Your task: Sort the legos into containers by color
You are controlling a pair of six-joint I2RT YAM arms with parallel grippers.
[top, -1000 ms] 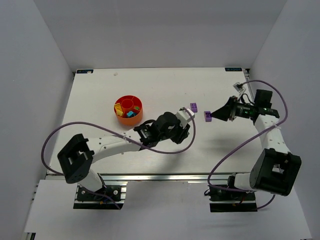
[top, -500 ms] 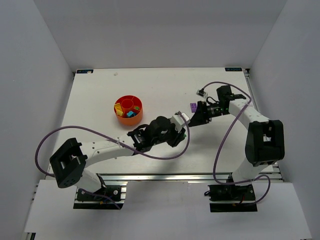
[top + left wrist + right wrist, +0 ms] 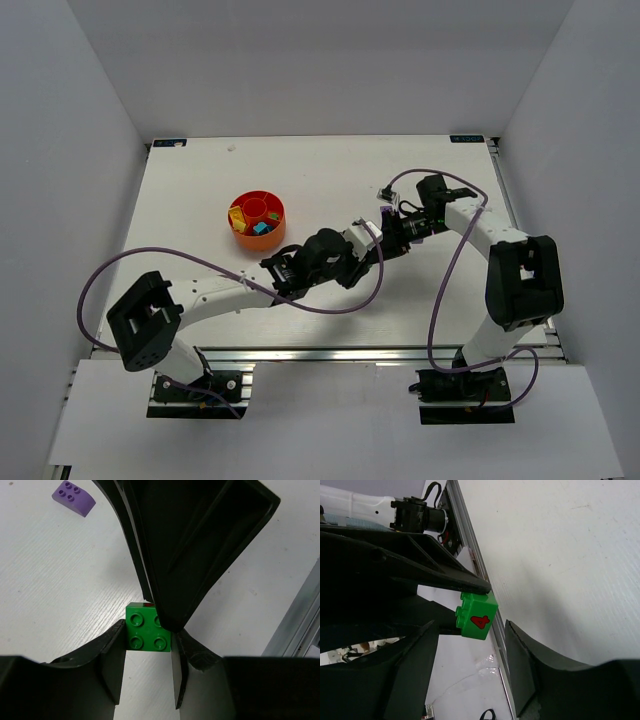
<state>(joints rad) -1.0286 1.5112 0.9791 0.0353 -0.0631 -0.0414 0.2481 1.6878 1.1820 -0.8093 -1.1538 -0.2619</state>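
- Left wrist view: one finger of the right pincer (image 3: 471, 626) covers the upper right stud of the green brick (image 3: 142, 635). A red mark at its top edge shows only as a sliver.
- Right wrist view: the dark fingers of the left pincer (image 3: 149, 636) hide the brick's far side.
- Top view: the brick is hidden where the pincers meet. The legos (image 3: 258, 224) in the orange dish (image 3: 248, 240) are too small to place by compartment.

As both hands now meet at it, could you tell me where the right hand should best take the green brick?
Probably take the green brick by its studded top and underside, coming from the red-printed face. The left hand clamps two opposite side walls, so those other faces stay free, and the open right hand flanks them.
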